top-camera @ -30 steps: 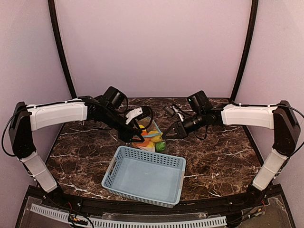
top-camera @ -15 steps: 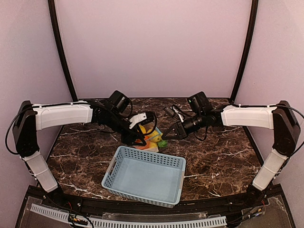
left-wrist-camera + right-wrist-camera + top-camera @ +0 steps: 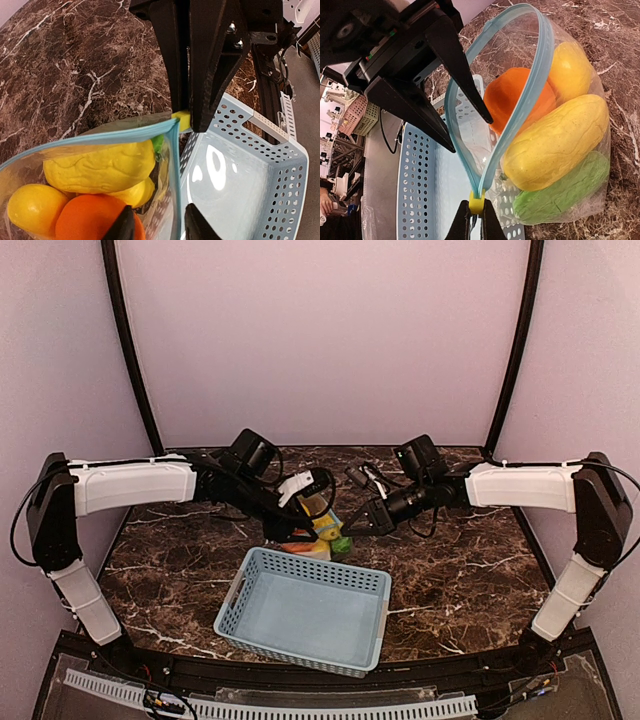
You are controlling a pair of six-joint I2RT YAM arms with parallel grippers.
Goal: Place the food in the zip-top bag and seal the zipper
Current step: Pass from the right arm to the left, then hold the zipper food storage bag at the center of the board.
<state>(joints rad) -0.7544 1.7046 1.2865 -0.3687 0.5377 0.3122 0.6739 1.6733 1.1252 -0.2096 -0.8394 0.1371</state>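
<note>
The right gripper (image 3: 476,216) pinches one end of the zipper (image 3: 536,75); the zip-top bag (image 3: 572,37), food (image 3: 555,145) inside, sits just behind the basket (image 3: 310,562). The left gripper (image 3: 156,226) straddles the zipper, fingers apart, seemingly not touching it.

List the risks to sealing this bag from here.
1. The zipper gapes in a wide loop, and the left claw seems to straddle only one lip, so closing may pinch that lip without sealing.
2. The right claw pinches just the small yellow tab at the corner; a tug could slip it free.
3. The big yellow fruit sits right by the zipper and might jam the seal.
</note>
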